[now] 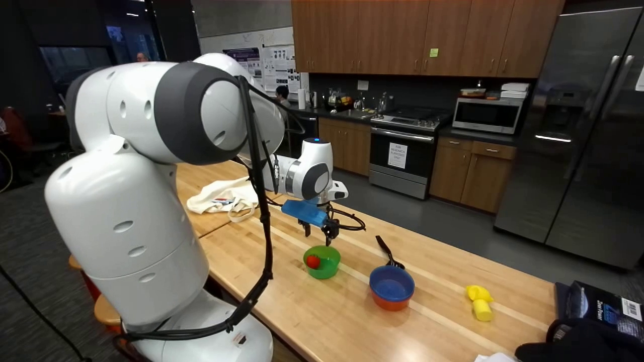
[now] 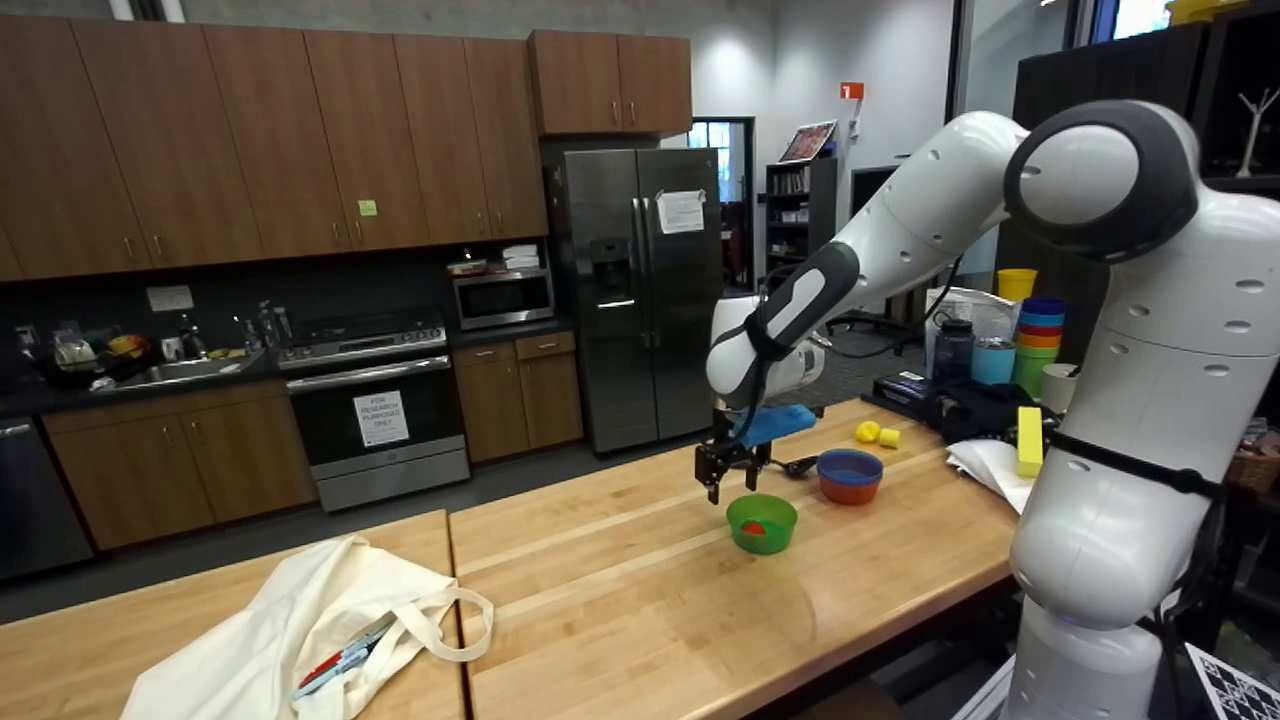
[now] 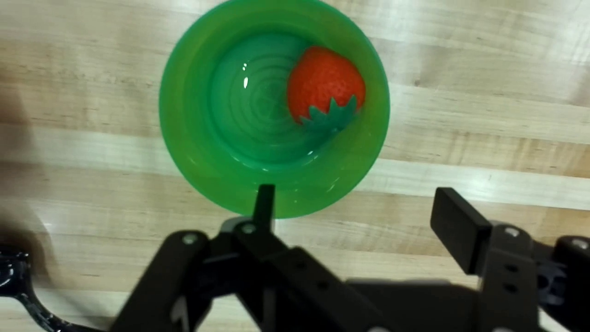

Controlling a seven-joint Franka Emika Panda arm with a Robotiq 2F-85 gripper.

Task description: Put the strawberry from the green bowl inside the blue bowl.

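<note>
In an exterior view, the white, grey-jointed robot arm [image 1: 131, 201] is bent at the elbow and extended over a wooden table [image 1: 347, 311], its black two-fingered gripper [image 1: 318, 238] pointed downward above a round green plastic bowl [image 1: 331, 266] in which a rounded red toy strawberry [image 1: 313, 261] is contained. In an exterior view, a round blue plastic bowl [image 2: 850, 464] is nested in an orange bowl [image 2: 848, 493]. In the wrist view, the fingers [image 3: 461, 230] are spread well apart, clear of the strawberry.

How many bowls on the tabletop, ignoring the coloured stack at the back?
3 visible: green bowl, with the strawberry inside; blue bowl, nested in an orange bowl, roughly between the green one and the yellow object. Others nested there could be hidden.
</note>
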